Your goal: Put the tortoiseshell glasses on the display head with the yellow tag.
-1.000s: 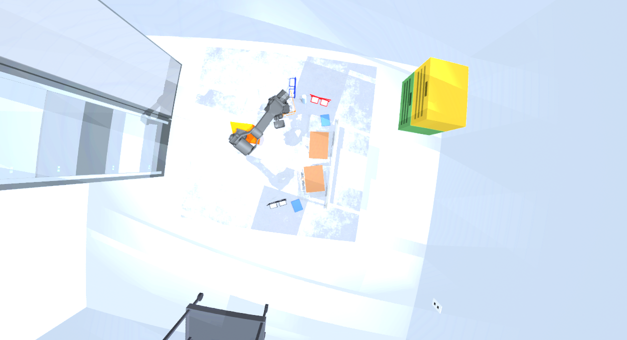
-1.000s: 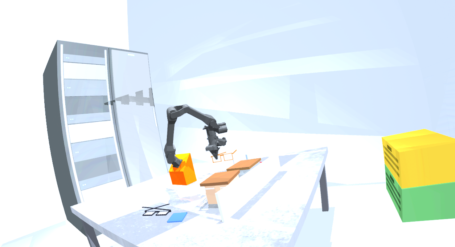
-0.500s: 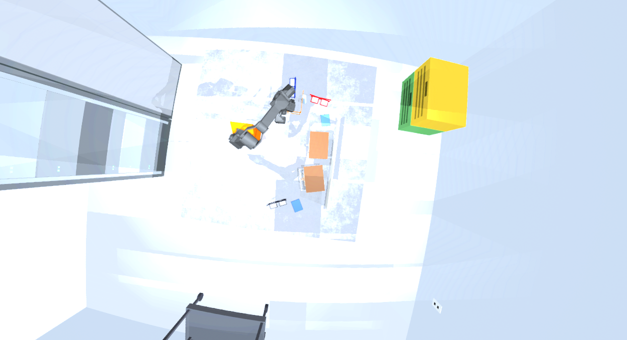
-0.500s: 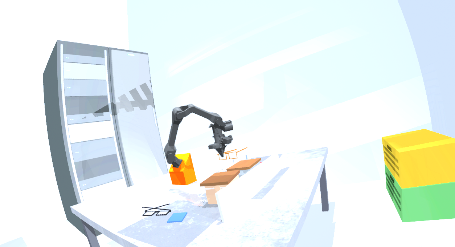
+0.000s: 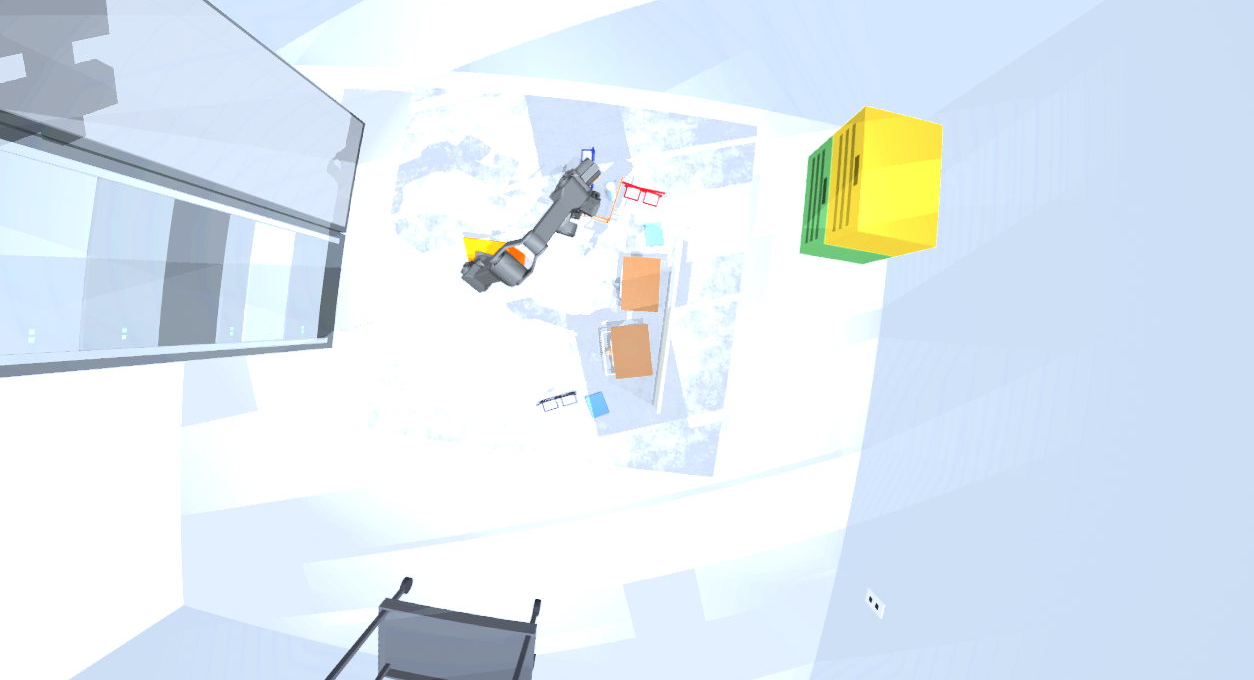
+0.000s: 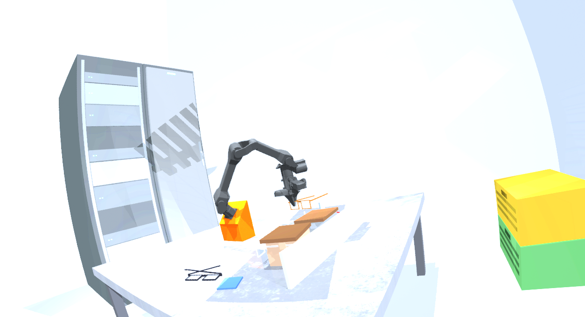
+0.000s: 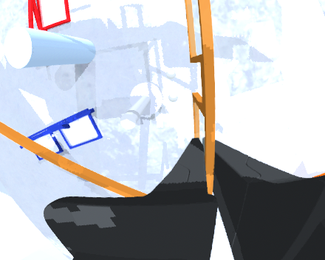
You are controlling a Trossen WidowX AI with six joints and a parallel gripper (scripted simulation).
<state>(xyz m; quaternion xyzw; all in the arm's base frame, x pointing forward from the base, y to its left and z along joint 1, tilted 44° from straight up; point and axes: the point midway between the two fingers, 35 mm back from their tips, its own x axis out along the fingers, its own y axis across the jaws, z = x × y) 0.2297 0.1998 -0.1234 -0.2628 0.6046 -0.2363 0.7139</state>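
The tortoiseshell glasses (image 5: 607, 220) (image 6: 319, 197) (image 7: 208, 74) show as an orange-brown frame with temples spread. My gripper (image 6: 294, 204) (image 7: 200, 144) is shut on them at one end of the front, near a hinge, and holds them in the air. Two display heads with flat brown tops stand side by side: one (image 5: 640, 283) (image 6: 316, 215) closer to the held glasses, the other (image 5: 630, 351) (image 6: 285, 233) farther away. A pale frame-like outline shows at the farther head's front. I cannot make out the yellow tag on either head. The faces are mostly hidden.
Red glasses (image 5: 643, 189) (image 7: 69, 11), blue glasses (image 5: 587, 149) (image 7: 72, 119) and a pale blue cylinder (image 5: 610, 189) (image 7: 63, 49) are near the gripper. A white panel (image 5: 669, 324) (image 6: 307, 257) stands behind the heads. Black glasses (image 5: 558, 398) and a blue block (image 5: 597, 404) (image 6: 230, 283) lie beyond.
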